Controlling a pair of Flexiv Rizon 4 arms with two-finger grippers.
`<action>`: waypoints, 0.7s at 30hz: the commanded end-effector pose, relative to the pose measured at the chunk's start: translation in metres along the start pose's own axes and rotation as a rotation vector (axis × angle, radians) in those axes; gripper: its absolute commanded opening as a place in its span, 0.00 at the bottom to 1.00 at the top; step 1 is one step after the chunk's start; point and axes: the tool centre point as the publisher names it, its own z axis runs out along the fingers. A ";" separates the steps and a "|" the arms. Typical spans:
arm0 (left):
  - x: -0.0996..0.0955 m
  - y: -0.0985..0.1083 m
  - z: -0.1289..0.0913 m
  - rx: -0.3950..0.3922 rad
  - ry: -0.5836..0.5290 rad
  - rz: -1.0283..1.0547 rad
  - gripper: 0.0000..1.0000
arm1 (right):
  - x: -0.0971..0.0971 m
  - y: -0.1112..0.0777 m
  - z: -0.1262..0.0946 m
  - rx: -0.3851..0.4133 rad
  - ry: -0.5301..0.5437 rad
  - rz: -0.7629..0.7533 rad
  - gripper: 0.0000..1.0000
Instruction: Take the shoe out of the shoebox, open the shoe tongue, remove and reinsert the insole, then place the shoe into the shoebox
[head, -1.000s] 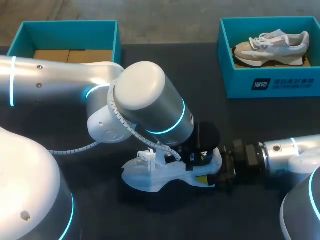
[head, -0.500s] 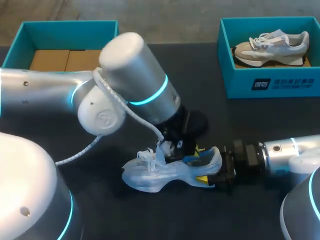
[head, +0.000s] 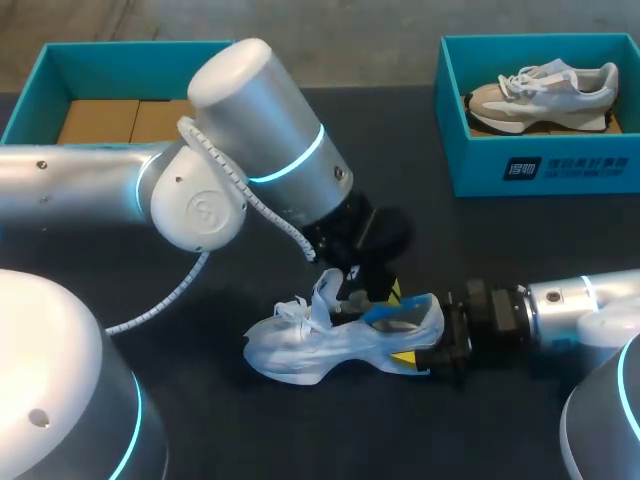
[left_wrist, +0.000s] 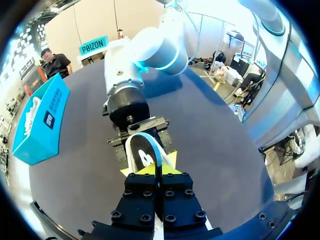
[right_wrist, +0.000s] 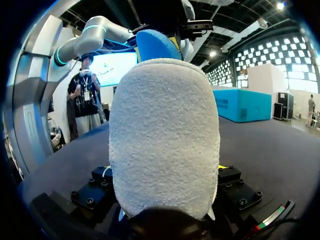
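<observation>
near the table's middle your right gripper clamps the shoe by the heel; left gripper pinches the blue insole, partly out. reinsertion and boxing remain

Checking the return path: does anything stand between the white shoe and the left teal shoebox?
Only the robot's own left arm, which crosses above that stretch and hides part of the black table. No loose thing shows between the white mesh shoe and the open teal cardboard shoebox.
</observation>
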 end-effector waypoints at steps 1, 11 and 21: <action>-0.007 -0.012 0.008 -0.021 -0.005 -0.003 0.00 | 0.000 -0.002 0.000 0.003 -0.002 0.000 0.00; -0.010 -0.020 0.015 -0.056 -0.050 -0.018 0.25 | 0.000 -0.002 0.000 0.003 -0.002 0.000 0.00; 0.008 -0.011 0.008 -0.059 -0.109 -0.033 0.58 | 0.000 -0.002 0.000 0.003 -0.002 0.000 0.00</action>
